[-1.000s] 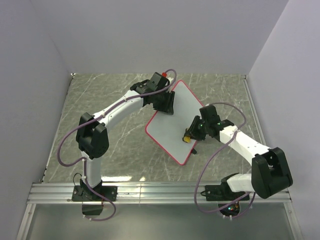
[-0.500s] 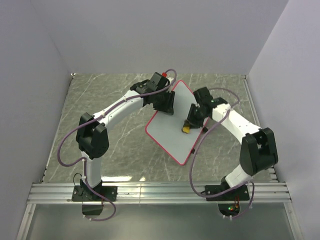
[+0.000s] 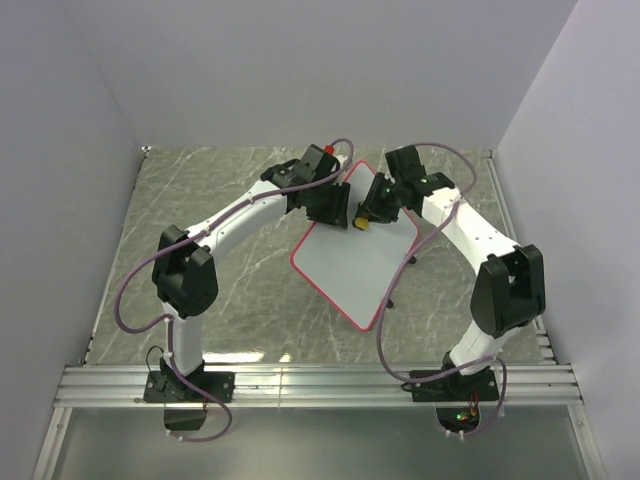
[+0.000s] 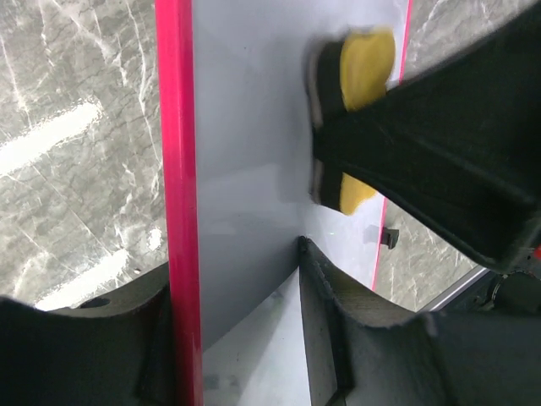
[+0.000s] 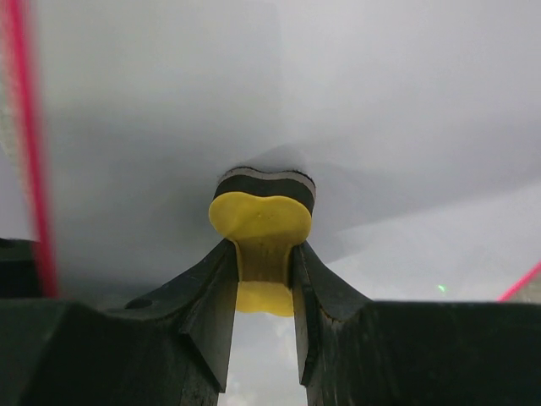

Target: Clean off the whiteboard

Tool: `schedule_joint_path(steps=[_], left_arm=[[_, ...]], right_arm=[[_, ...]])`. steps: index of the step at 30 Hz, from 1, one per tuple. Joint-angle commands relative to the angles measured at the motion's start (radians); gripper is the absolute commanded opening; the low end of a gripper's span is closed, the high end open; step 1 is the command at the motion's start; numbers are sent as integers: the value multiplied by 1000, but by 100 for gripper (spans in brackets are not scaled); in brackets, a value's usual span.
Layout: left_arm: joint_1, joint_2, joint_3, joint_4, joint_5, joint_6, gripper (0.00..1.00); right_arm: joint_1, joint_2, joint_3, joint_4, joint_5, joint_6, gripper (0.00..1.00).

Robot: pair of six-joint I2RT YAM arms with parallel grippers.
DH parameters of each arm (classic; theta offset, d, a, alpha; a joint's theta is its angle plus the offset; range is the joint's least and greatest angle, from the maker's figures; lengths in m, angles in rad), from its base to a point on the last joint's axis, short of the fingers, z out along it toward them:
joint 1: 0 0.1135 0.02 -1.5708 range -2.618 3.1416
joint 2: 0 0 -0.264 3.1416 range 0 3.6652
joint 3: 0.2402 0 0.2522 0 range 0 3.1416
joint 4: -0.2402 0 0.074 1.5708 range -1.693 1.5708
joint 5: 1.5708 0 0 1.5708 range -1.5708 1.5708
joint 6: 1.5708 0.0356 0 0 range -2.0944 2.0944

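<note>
The whiteboard (image 3: 355, 265), white with a thin pink-red frame, lies tilted on the marble table, its surface blank. My left gripper (image 3: 330, 208) is shut on its upper-left edge; in the left wrist view the red frame (image 4: 179, 169) runs between my fingers. My right gripper (image 3: 368, 215) is shut on the yellow bone-shaped eraser (image 3: 361, 224) and presses its dark pad against the board near the top corner, close to the left gripper. The eraser shows in the right wrist view (image 5: 262, 220) and in the left wrist view (image 4: 359, 59).
Grey marble table (image 3: 220, 260) enclosed by white walls on three sides. A small black foot of the board (image 4: 389, 238) sticks out at its lower-right edge. An aluminium rail (image 3: 320, 385) runs along the near edge by the arm bases.
My right gripper has swept the eraser across the board from near its lower-right edge up to the top corner beside the left gripper. The left arm and the board have not moved.
</note>
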Motion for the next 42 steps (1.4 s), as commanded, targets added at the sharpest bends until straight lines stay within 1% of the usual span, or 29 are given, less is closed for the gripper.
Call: schedule_joint_path(steps=[1, 2, 3, 5, 6, 8, 9, 11, 12, 18, 23, 24, 28, 30, 32, 33, 34, 37, 38, 39, 40, 41, 42], left_arm=[[-53, 5, 16, -116, -25, 88, 0], [-51, 6, 34, -124, -27, 88, 0], [-51, 6, 45, -130, -36, 86, 2], [-53, 4, 72, -142, -45, 88, 7], [-51, -2, 77, -141, -57, 84, 16], [-51, -10, 83, -138, -64, 84, 25], [-51, -17, 85, -136, -67, 83, 31], [-51, -22, 82, -135, -71, 78, 34], [-51, -27, 79, -135, -71, 77, 38], [-51, -59, 33, -104, -87, 57, 47], [-50, -57, 34, -101, -102, 43, 50], [-51, -59, 36, -99, -105, 37, 57], [-51, -64, 50, -95, -140, 20, 63], [-51, -67, 53, -87, -168, 9, 73], [-51, -70, 60, -87, -174, -3, 74], [-50, -70, 62, -88, -206, -8, 75], [-51, -70, 73, -93, -222, -12, 80], [-50, -76, 82, -99, -277, -24, 81], [-51, -85, 83, -98, -291, -31, 81], [-51, -90, 82, -95, -304, -34, 82], [-51, -94, 80, -90, -326, -37, 82], [-51, -97, 83, -90, -338, -43, 83], [-50, -106, 83, -92, -347, -46, 84]], right_arm=[[-20, -106, -116, 22, 19, -29, 0], [-25, -135, -147, 34, 21, -35, 0], [-28, -164, -211, 60, 27, -40, 0], [-37, -246, -292, 78, 29, -47, 0], [-40, -269, -313, 85, 35, -50, 0], [-42, -333, -366, 86, 38, -56, 0], [-42, -353, -382, 85, 42, -60, 0], [-42, -413, -428, 85, 52, -63, 0], [-43, -431, -442, 83, 56, -63, 0], [-45, -553, -541, 82, 75, -58, 0], [-49, -603, -603, 30, 200, -14, 0], [-54, -611, -610, 10, 231, 3, 0], [-57, -599, -652, -63, 364, 55, 0], [-58, -599, -699, -73, 420, 92, 0], [-62, -600, -753, -64, 438, 117, 0], [-65, -602, -767, -55, 443, 143, 0], [-68, -599, -784, -50, 446, 152, 0], [-74, -568, -767, -67, 489, 181, 0], [-83, -557, -762, -76, 492, 184, 13], [-83, -538, -759, -75, 495, 187, 23], [-85, -530, -767, -70, 487, 187, 38], [-83, -524, -771, -61, 480, 186, 80], [-86, -511, -779, -41, 471, 180, 92]])
